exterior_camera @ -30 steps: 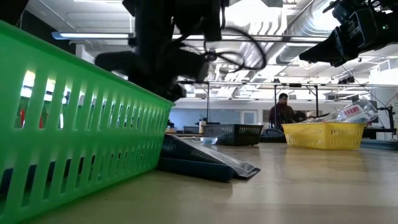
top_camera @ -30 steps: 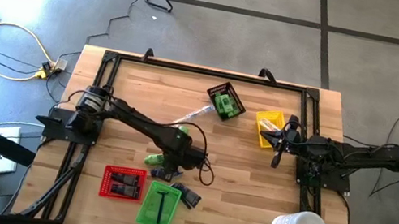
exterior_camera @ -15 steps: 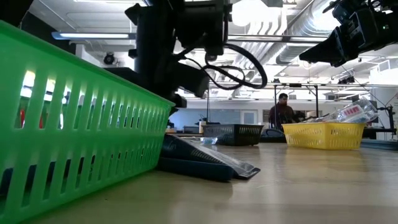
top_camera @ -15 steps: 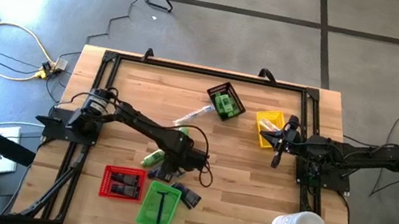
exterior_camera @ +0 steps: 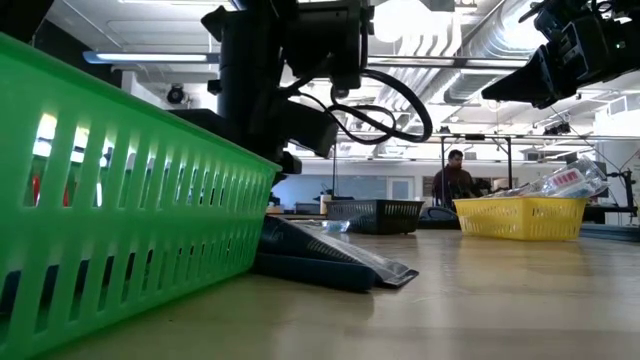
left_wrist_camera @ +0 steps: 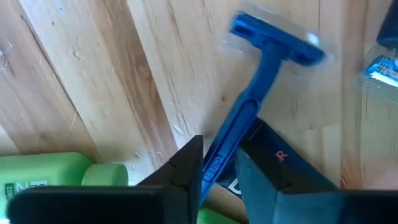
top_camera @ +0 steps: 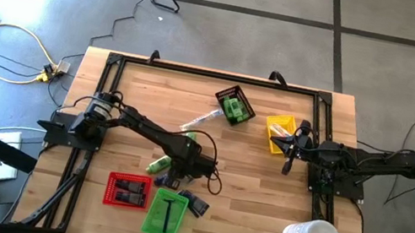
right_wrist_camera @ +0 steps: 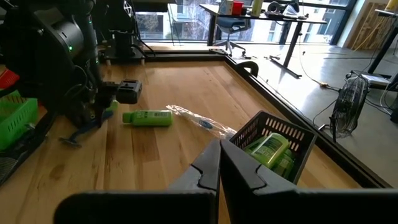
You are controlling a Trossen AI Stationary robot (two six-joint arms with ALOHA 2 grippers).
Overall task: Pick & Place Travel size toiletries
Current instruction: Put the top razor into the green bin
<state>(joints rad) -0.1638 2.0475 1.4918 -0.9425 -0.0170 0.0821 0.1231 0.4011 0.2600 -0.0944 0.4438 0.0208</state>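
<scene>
Now left gripper [left_wrist_camera: 219,165] closing on blue razor [left_wrist_camera: 261,106] handle, low over table centre. Right gripper [right_wrist_camera: 219,165] closed, empty, waiting at 3 o'clock. Some toiletries already in trays; green bottle [top_camera: 158,163], wrapped stick [top_camera: 200,119], dark packets [top_camera: 191,201] left loose.

A razor [left_wrist_camera: 258,93] is seen lying on the table [top_camera: 262,195] between the fingers of the left gripper [left_wrist_camera: 217,165], beside a bottle [left_wrist_camera: 56,177]. Another bottle [right_wrist_camera: 148,117] lies farther off, and more are held in a tray [right_wrist_camera: 273,134] near the far edge.
</scene>
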